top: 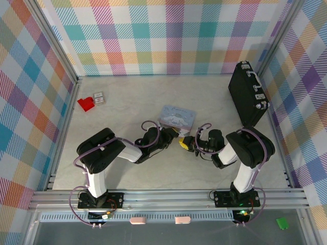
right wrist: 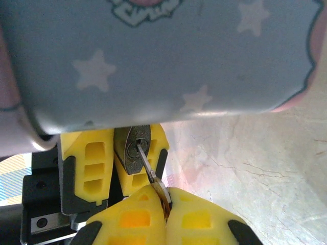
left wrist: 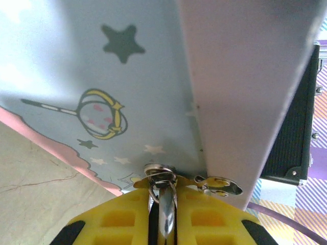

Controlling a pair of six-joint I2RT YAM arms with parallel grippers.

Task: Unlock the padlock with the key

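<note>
The right tool (right wrist: 164,198) is fully closed on the key (right wrist: 147,168), whose blade tip is at the keyhole of the padlock (right wrist: 133,149). The left tool (left wrist: 162,206) is nearly closed, clamping the padlock just beside the pastel tin (right wrist: 153,61).

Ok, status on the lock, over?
Left gripper shut on padlock. Right gripper shut on key, blade in the keyhole. Pastel tin close above the padlock, keyhole side free.
</note>
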